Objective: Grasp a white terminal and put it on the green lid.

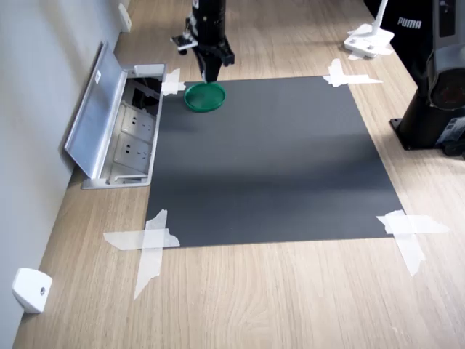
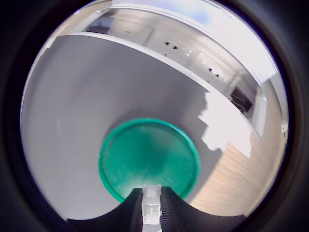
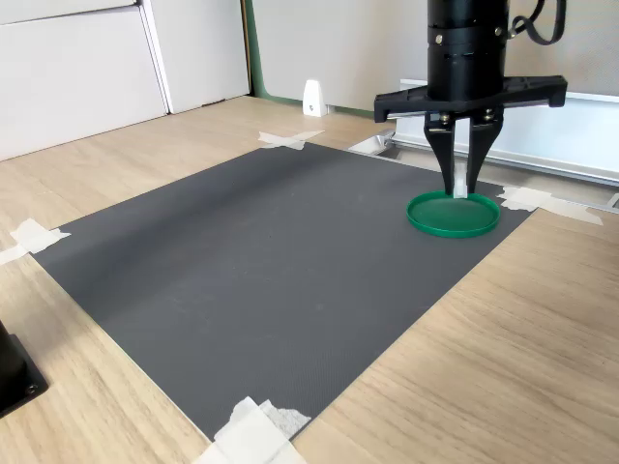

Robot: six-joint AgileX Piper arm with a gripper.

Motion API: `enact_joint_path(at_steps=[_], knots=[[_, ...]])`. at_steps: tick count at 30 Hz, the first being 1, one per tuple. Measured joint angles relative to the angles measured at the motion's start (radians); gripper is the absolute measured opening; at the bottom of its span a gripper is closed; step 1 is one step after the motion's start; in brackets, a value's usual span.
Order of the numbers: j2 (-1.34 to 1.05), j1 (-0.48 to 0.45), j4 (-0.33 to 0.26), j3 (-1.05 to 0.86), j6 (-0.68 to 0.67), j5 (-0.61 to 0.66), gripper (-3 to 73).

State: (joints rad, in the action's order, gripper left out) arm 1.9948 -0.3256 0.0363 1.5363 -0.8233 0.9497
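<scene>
The green lid lies at a far corner of the black mat. My gripper points straight down over the lid's rear part, its tips just above it. It is shut on the white terminal, a tiny white block pinched upright between the two dark fingers. I cannot tell whether the terminal touches the lid.
An open floor socket box with a raised metal flap sits beside the mat at the first exterior view's left. White tape strips hold the mat corners. A white wedge block stands near the wall. A black base stands at the right.
</scene>
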Motion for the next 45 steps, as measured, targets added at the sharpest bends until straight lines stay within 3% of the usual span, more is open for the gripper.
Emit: enact_joint_path(at_steps=[6,10,19,22,25,27,30,38,40,45], knots=[[0.021,0.006,0.014,0.0,0.0,-0.001,9.2],[0.024,0.006,0.026,0.0,-0.008,-0.001,15.3],[0.017,0.006,0.017,-0.002,-0.014,-0.02,60.0],[-0.03,0.006,-0.021,-0.004,-0.008,-0.004,66.5],[-0.13,0.006,-0.075,-0.004,0.002,0.009,67.0],[-0.21,0.006,-0.102,-0.004,0.004,0.009,64.2],[-0.323,0.006,-0.137,-0.004,0.021,0.01,53.9],[-0.645,0.006,-0.21,-0.075,0.22,-0.039,6.5],[-0.731,0.006,-0.211,-0.127,0.293,-0.087,1.8],[-0.899,0.006,-0.163,-0.291,0.533,-0.267,-0.5]])
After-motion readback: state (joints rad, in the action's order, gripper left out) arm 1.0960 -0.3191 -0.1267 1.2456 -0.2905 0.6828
